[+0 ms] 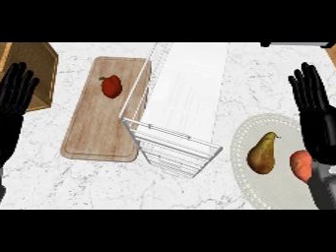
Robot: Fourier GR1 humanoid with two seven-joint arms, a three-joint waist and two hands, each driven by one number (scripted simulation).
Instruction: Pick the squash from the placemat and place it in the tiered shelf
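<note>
While raised over the white marble table (68,182), holding nothing: left robot hand (7,113) open, fingers straight and up, at the left edge; right robot hand (319,118) likewise open at the right edge, above the rim of the round pale placemat (272,192). On that placemat, just left of the right palm, the pear-shaped brown-green squash (262,153), an orange-red round fruit (300,165) beside it, partly hidden by the wrist. Bare marble along the near edge. Mid-table, a white wire tiered shelf (178,98). Just beside its left, a wooden cutting board (101,133) carrying a red pepper (112,86). Wooden box (32,64) at the far left corner.
</note>
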